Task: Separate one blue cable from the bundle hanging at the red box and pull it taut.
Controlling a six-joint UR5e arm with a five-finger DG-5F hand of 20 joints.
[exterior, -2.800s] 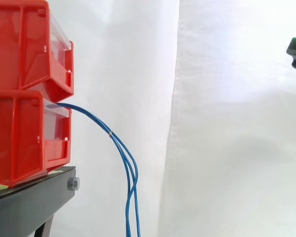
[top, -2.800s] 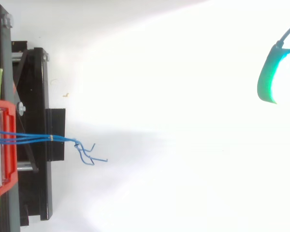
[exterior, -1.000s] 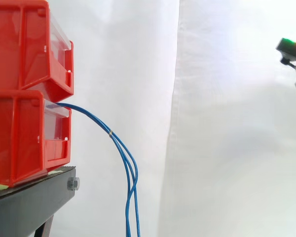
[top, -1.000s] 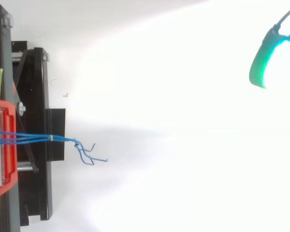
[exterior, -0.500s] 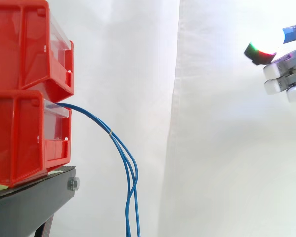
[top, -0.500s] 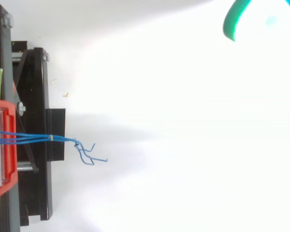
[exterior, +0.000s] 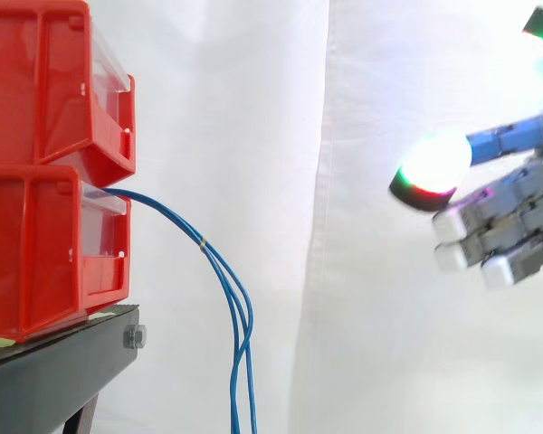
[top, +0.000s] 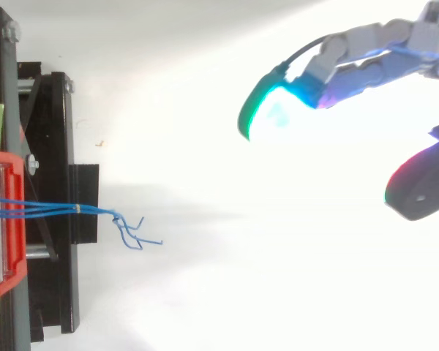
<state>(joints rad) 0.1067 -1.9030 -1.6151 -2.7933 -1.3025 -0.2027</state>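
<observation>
At 3 o'clock, hand (exterior: 511, 221) with fingers spread, empty, well apart from cables (exterior: 222, 276) drooping toward 6 o'clock off red box (exterior: 45, 244). Thin, limp, likely slippery: pinch 1 strand below tie (exterior: 202, 242).

A white curtain (exterior: 244, 90) hangs at the back, with a long fold running down it. A black stand (exterior: 59, 375) sits low at the left. From above, the floor (top: 278, 292) looks white and very bright.

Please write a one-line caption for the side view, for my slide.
Open hand hovers right of the blue cable bundle hanging from the lower red bin.
</observation>
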